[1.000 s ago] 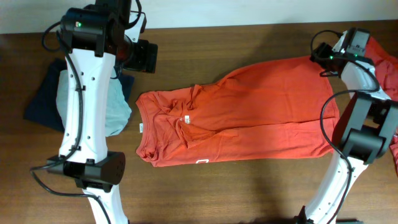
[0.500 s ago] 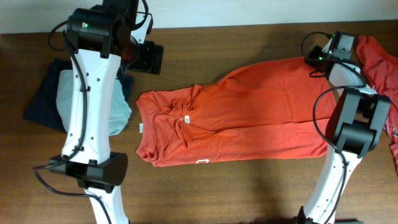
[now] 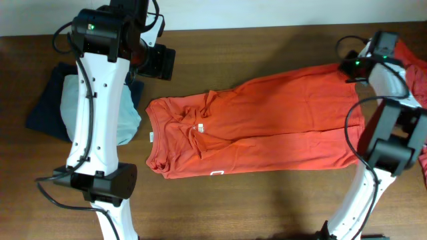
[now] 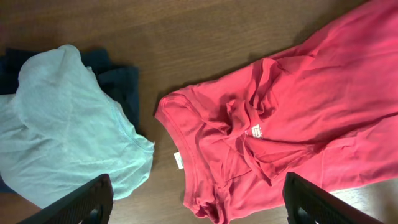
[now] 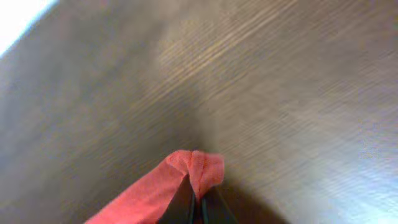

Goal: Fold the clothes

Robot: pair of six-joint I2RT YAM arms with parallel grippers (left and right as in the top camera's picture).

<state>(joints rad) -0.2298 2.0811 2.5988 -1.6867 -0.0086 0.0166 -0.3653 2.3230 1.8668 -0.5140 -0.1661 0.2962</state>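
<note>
One orange-red T-shirt [image 3: 267, 127] lies spread on the wooden table, collar to the left, its neck area rumpled around the white label [image 3: 151, 137]. My right gripper [image 3: 349, 67] is at its far right corner, shut on a pinched fold of the fabric [image 5: 196, 168]. My left gripper [image 3: 159, 62] hovers high beyond the collar, open, with nothing between its fingers [image 4: 81, 205]; it looks down on the shirt's collar end [image 4: 249, 143]. A second red shirt [image 3: 415, 80] lies bunched at the table's right edge.
A light teal cloth [image 3: 123, 113] lies on a dark navy cloth [image 3: 43, 110] left of the shirt. The table's back edge meets a white wall [image 3: 267, 12]. Both arm bases stand at the front, left [image 3: 100, 187] and right [image 3: 373, 173].
My right gripper has shut on the shirt's far right corner and drawn it slightly rightward. The left arm shifted a little to the right early on, then held still, open.
</note>
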